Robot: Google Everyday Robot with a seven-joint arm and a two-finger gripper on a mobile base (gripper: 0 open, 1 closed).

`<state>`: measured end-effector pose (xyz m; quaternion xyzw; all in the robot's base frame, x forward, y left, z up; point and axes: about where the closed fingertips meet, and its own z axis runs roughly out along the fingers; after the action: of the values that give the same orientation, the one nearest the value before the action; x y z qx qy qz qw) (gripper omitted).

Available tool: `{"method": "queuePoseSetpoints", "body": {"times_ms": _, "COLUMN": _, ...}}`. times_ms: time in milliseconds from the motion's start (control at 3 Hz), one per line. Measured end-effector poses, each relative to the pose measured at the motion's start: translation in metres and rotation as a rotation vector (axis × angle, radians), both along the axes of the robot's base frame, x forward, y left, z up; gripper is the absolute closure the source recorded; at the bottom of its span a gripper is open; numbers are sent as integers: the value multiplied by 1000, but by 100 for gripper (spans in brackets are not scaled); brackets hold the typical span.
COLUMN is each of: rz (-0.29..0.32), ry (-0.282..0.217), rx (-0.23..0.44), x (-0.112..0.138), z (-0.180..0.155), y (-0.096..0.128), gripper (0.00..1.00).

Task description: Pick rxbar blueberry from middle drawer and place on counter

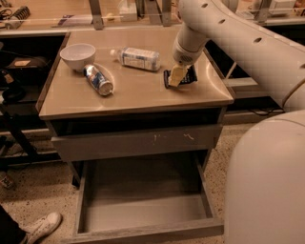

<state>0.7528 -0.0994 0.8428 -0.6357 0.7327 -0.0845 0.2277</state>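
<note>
**One bar in the pincer, at the tabletop's right side**

One white robot arm (pixel 248 43) fills the right side of the view, coming down from the top right with a row of small round holes along its shell.

Tabletop (pixel 138 93): tan, roughly square, rounded front corners, thin edge strip. It carries four things.

Middle drawer (pixel 143 232): pulled fully out below, wide and shallow, with a bare grey floor and a plain front.

Above it is a shut grey drawer front (pixel 133 145) with pale scratches right of centre.

A long wooden bench (pixel 52 12) runs behind the tabletop, holding clutter too small to name.

A white shoe (pixel 43 228) shows on the speckled floor at bottom left.

Plastic bottle (pixel 137 58): lies on its side at back centre, cap pointing left. It has a white label with small dark print that can't be read.

White bowl (pixel 77 55): upright at the back left corner.

Blue-silver can (pixel 99 80): lies on its side just in front of the bowl. No brand is legible.

Rxbar blueberry (pixel 190 75): dark wrapper with a row of white lettering that can't be made out. It sits tilted at the right side of the tabletop, well apart from the can and near the bottle's base.

Pincer (pixel 176 76): points down, with its pale yellowish fingers closed narrow on the bar's left part. Whether the bar touches the surface or hangs just above it, cannot tell.
</note>
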Motion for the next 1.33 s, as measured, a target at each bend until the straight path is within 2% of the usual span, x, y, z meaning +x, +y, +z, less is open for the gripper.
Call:
{"method": "queuePoseSetpoints", "body": {"times_ms": 333, "rz": 7, "ry": 33, "rx": 45, "x": 3, "z": -17, "y": 7, "gripper": 100}}
{"method": "queuePoseSetpoints", "body": {"times_ms": 667, "rz": 7, "ry": 33, "rx": 45, "x": 3, "z": -17, "y": 7, "gripper": 81}}
{"method": "queuePoseSetpoints", "body": {"times_ms": 1333, "rz": 7, "ry": 33, "rx": 45, "x": 3, "z": -17, "y": 7, "gripper": 35}}
